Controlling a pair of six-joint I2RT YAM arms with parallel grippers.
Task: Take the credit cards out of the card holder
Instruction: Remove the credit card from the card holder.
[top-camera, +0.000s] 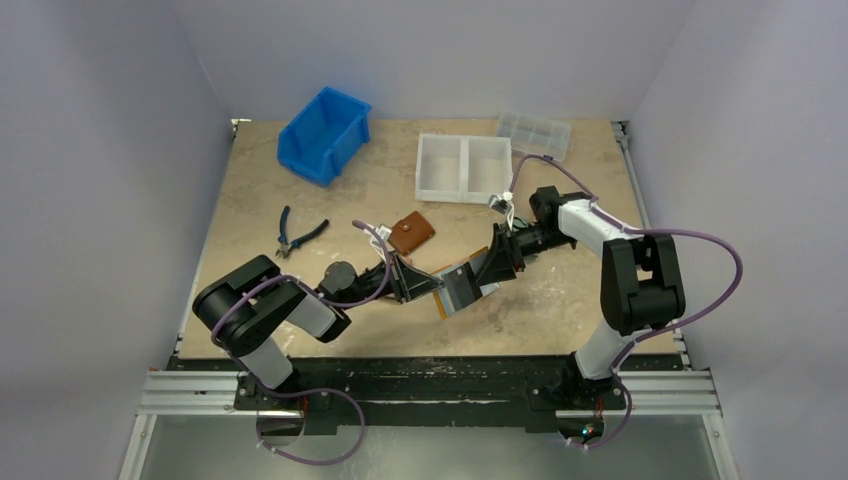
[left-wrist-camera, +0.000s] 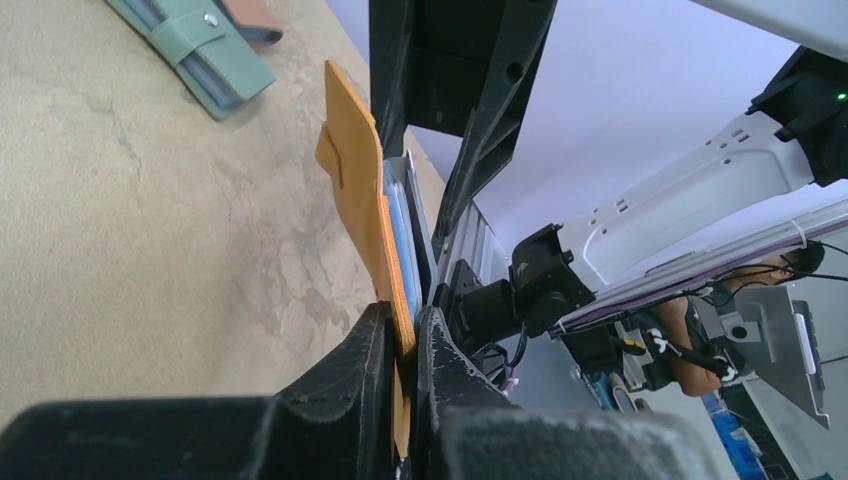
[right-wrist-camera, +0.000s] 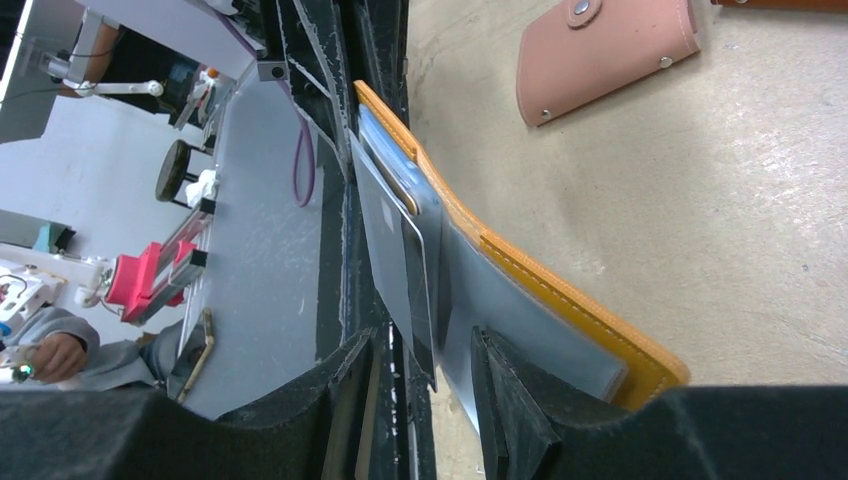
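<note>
**Left hand** (left-wrist-camera: 405, 315): pressed together on the orange cover of the holder (left-wrist-camera: 355, 170), which I keep raised on edge over the bench (top-camera: 250, 200), near-centre between the arms.

**Right hand** (right-wrist-camera: 425, 370): spread either side of a grey card (right-wrist-camera: 390, 240) that juts from the sleeves; I see no grip on it.

**Progress**, by my judgement: early. No card lies free, so all are left to draw.

**Count:** one holder; two card edges visible, and others may be hidden.

**Farther off:** one pink wallet (right-wrist-camera: 600, 60) and one brown wallet (top-camera: 411, 233).
</note>
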